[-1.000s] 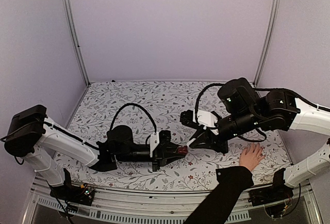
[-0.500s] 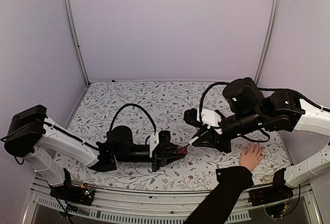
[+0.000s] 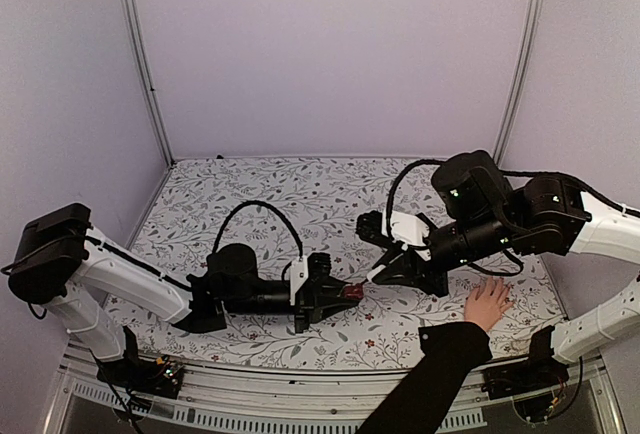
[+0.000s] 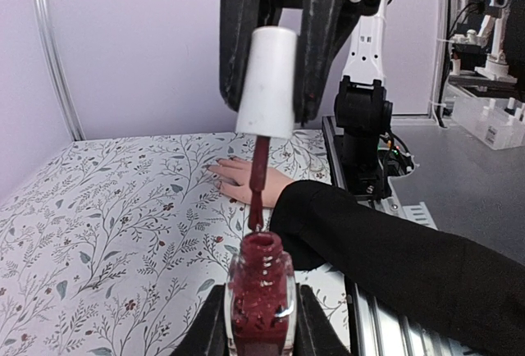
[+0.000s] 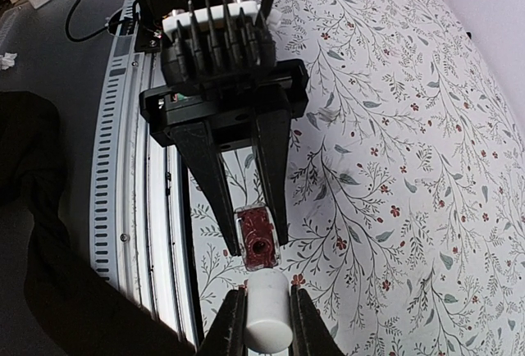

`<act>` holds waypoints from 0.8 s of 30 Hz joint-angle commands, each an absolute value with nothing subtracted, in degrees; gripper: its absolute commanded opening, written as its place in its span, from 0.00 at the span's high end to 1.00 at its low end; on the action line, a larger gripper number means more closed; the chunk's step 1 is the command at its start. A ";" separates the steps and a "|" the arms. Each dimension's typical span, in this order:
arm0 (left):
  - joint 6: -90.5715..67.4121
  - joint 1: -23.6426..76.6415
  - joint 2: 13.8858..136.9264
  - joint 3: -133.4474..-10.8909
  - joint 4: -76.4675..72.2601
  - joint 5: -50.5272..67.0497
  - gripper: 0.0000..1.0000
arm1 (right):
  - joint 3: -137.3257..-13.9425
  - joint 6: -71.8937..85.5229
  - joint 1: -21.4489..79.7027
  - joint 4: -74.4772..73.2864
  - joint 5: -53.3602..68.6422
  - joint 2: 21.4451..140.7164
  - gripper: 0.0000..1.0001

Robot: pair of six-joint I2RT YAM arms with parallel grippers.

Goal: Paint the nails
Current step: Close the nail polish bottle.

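1. Progress, as I judge it: the bottle (image 4: 260,290) is uncapped and the brush (image 4: 258,184) is at its mouth, so this is the loading step. No polish shows on the nails (image 3: 490,285), though they are too small to be sure. All the painting seems left to do.
2. The left gripper (image 3: 335,292) is clamped tight on the bottle and holds it upright, well above the table (image 3: 250,194).
3. The right gripper (image 3: 385,272) is pinched on the white cap (image 4: 267,81), nearly closed. The brush hangs from the cap straight down to the bottle's neck. Whether its tip is inside the neck I cannot tell.
4. The hand (image 3: 488,304) lies flat on the table, fingers spread, black sleeve running back to the near edge.
5. In the top view, the nails sit between 3 and 4 o'clock from the right gripper, near but not touching. From the left gripper they are at about 3 o'clock, well apart.
6. In the left wrist view, the hand shows behind the brush, at about 12 o'clock from the bottle.
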State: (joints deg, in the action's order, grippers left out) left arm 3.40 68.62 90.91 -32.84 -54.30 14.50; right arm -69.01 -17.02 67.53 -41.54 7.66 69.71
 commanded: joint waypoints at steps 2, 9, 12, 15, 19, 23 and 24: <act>3.59 69.04 91.22 -34.07 -54.72 14.94 1.00 | -68.50 -17.41 68.11 -40.28 8.50 69.49 1.00; 3.91 69.13 91.40 -34.63 -54.23 15.19 1.00 | -68.56 -17.48 68.36 -40.08 8.70 70.03 1.00; 4.09 69.09 91.47 -34.84 -53.92 15.29 1.00 | -68.62 -17.52 68.38 -40.08 8.61 70.24 1.00; 4.17 69.10 91.45 -35.05 -53.66 15.43 1.00 | -68.47 -17.49 68.38 -40.08 8.61 70.38 1.00; 4.43 69.24 91.45 -35.33 -53.11 15.56 1.00 | -68.31 -17.49 68.47 -40.01 8.68 70.49 1.00; 4.48 69.38 91.26 -35.63 -52.44 15.40 1.00 | -68.12 -17.56 68.55 -39.91 8.91 70.74 1.00; 4.56 69.39 91.28 -35.78 -52.16 15.43 1.00 | -67.85 -17.51 68.55 -39.76 9.02 70.75 1.00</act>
State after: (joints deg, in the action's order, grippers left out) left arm 3.51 68.62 91.05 -34.11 -52.62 14.81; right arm -68.73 -17.02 67.94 -41.28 8.08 70.08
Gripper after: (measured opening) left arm 0.208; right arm 0.133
